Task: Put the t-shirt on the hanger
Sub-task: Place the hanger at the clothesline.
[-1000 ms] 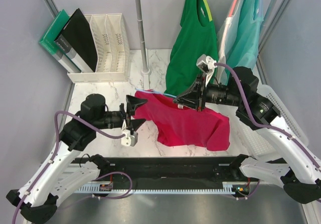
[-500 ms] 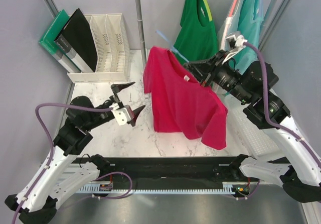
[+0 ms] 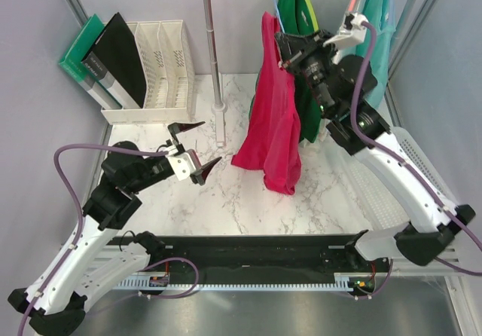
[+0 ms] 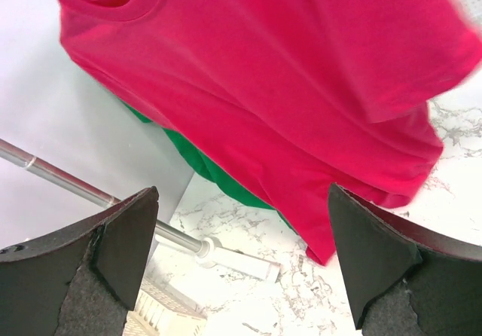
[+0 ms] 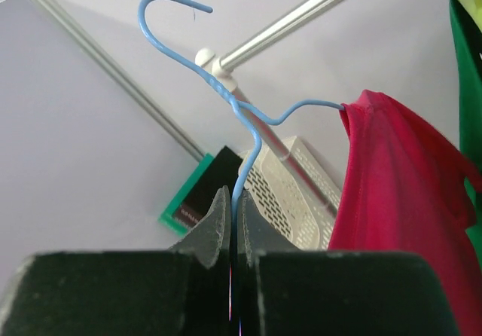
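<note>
The right gripper was raised high at the back of the cell, its jaws closed on the wire of the light-blue hanger below the hook. The crimson t-shirt hung from that hanger, off the counter, in front of the dark green t-shirt. The left gripper hovered high over the counter, jaws wide apart and empty, well apart from the crimson t-shirt.
</note>
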`<action>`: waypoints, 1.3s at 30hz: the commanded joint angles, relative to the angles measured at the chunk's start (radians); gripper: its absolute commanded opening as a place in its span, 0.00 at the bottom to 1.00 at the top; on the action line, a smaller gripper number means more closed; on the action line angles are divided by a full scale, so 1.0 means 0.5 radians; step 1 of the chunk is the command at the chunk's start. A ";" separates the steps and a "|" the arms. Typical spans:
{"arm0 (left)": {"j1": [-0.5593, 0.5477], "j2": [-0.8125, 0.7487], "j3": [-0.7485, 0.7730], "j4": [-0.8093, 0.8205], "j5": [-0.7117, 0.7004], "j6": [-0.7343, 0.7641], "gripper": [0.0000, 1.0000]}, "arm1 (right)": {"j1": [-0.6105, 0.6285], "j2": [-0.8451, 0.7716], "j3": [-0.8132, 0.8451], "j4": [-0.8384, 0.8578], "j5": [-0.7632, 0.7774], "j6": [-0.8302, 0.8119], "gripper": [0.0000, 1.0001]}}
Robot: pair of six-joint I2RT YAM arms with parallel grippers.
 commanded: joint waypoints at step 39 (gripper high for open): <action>-0.007 -0.101 -0.151 -0.023 -0.289 -0.266 0.99 | -0.314 0.757 0.339 0.621 -0.574 0.315 0.77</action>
